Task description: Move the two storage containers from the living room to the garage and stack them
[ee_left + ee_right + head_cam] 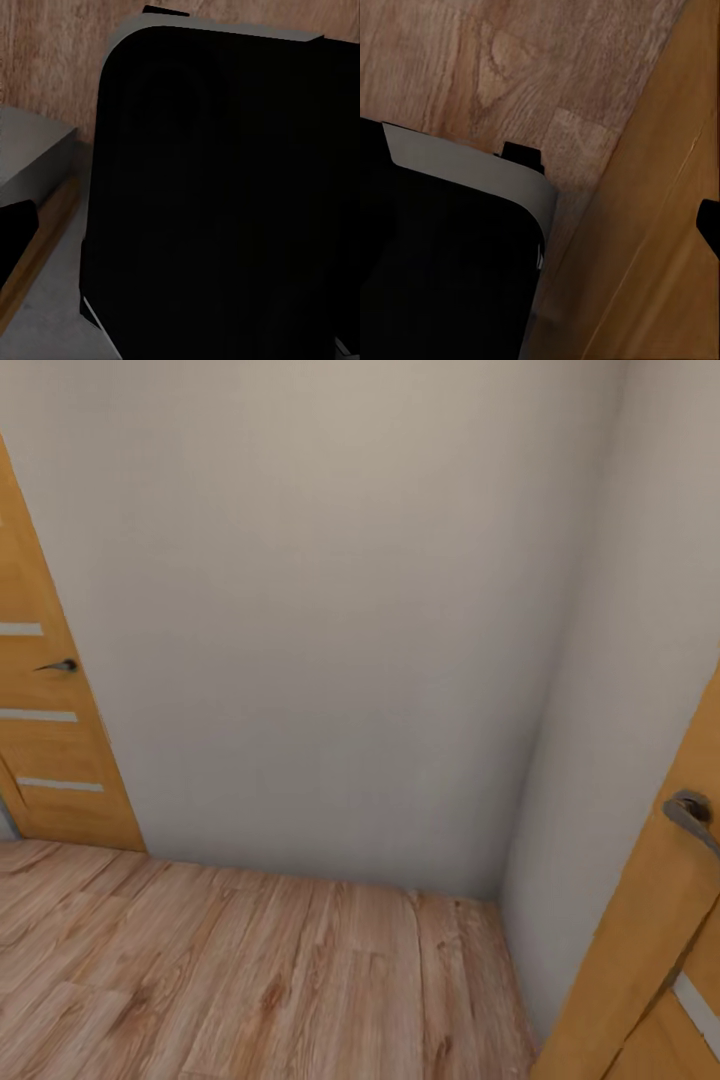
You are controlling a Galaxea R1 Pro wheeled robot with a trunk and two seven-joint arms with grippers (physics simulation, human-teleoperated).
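The two storage containers are out of view, as are the living room and the garage. I face a bare hallway corner with a pale wall (330, 610) and light wood-plank flooring (250, 980). The left wrist view looks down on a black rounded part of my own body (225, 195), with plank flooring (60, 52) beyond it. In the right wrist view the same black body (435, 262) lies over the planks (510, 67). A small dark tip sits at the edge of each wrist picture; I cannot tell how the jaws stand.
A wooden door (50, 760) with frosted strips and a dark handle (60, 666) stands at the left. Close at my right is another wooden door (650, 960) with a grey handle (690, 815); its face (660, 225) is near my right arm. The walls meet just ahead.
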